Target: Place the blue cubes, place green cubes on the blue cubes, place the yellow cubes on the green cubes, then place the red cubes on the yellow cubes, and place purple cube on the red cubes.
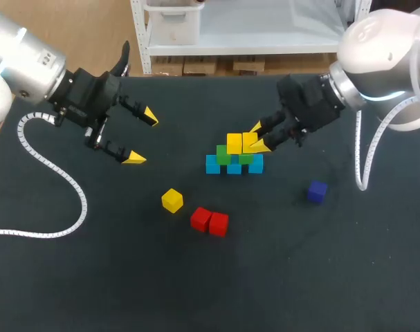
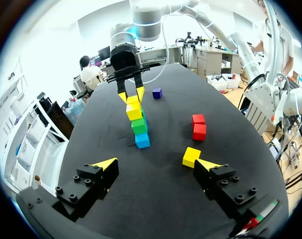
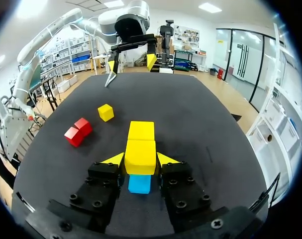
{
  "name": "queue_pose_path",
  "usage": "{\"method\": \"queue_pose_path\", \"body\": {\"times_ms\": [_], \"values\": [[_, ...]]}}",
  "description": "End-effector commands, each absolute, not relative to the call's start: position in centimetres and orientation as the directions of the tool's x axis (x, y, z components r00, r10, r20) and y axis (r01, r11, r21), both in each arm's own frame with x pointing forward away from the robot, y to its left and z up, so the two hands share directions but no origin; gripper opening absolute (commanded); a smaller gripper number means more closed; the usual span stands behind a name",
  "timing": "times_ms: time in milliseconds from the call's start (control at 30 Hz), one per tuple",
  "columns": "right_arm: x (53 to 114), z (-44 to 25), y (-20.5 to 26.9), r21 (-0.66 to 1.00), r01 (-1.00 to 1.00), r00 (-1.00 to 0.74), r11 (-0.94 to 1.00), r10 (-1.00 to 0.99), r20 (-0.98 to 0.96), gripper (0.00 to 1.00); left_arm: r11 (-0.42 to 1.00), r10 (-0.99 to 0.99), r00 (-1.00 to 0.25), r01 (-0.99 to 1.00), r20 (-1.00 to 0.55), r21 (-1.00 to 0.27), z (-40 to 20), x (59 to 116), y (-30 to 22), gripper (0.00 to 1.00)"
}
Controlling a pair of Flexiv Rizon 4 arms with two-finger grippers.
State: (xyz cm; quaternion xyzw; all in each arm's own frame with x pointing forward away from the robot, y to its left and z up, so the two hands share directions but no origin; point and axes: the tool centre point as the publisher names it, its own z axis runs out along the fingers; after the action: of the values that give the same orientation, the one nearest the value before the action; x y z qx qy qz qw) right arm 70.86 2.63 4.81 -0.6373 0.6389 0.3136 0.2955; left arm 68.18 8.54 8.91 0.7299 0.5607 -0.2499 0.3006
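Three blue cubes [image 1: 213,164] stand in a row mid-table, with two green cubes [image 1: 224,154] on them. One yellow cube [image 1: 234,143] rests on the green ones. My right gripper [image 1: 258,137] is shut on a second yellow cube [image 1: 250,142] right beside it, on top of the green layer. In the right wrist view this held yellow cube [image 3: 140,157] fills the gap between the fingers, with a blue cube [image 3: 140,184] below. My left gripper [image 1: 142,137] hangs open and empty at the left. A loose yellow cube [image 1: 172,200], two red cubes [image 1: 201,218] and a purple cube [image 1: 317,191] lie on the table.
The black table [image 1: 92,277] has bare room in front and at the far right. In the left wrist view the loose yellow cube [image 2: 191,157] lies just ahead of one fingertip of my left gripper [image 2: 156,164], with the red cubes [image 2: 199,125] beyond it.
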Motion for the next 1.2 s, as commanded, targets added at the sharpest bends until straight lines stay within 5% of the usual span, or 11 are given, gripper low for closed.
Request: {"method": "queue_pose_path", "body": {"times_ms": [33, 600, 967, 1033, 1200], "values": [[71.03, 4.75, 2.67, 0.026, -1.0, -0.014, -0.01, -0.63, -0.777, 0.0, -0.192, 0.666, 0.249, 0.968, -0.703, 0.162, 8.82, 68.21, 8.6, 1.0], [71.13, 4.52, 2.84, 0.032, -0.999, -0.019, -0.011, -0.627, -0.779, 0.01, -0.192, 0.666, 0.249, 0.968, -0.703, 0.162, 8.82, 68.21, 8.6, 1.0], [71.14, 4.42, 2.83, 0.039, -0.999, -0.025, -0.008, -0.628, -0.778, 0.47, -0.192, 0.666, 0.249, 0.968, -0.703, 0.162, 8.82, 68.21, 8.6, 1.0], [71.14, 4.38, 2.84, 0.043, -0.999, -0.028, -0.008, -0.628, -0.778, 1.0, -0.192, 0.666, 0.249, 0.968, -0.703, 0.162, 8.82, 68.21, 8.6, 1.0], [71.15, 4.34, 2.84, 0.047, -0.999, -0.032, -0.007, -0.629, -0.777, 1.0, -0.192, 0.666, 0.249, 0.968, -0.703, 0.162, 8.82, 68.21, 8.6, 1.0]]}}
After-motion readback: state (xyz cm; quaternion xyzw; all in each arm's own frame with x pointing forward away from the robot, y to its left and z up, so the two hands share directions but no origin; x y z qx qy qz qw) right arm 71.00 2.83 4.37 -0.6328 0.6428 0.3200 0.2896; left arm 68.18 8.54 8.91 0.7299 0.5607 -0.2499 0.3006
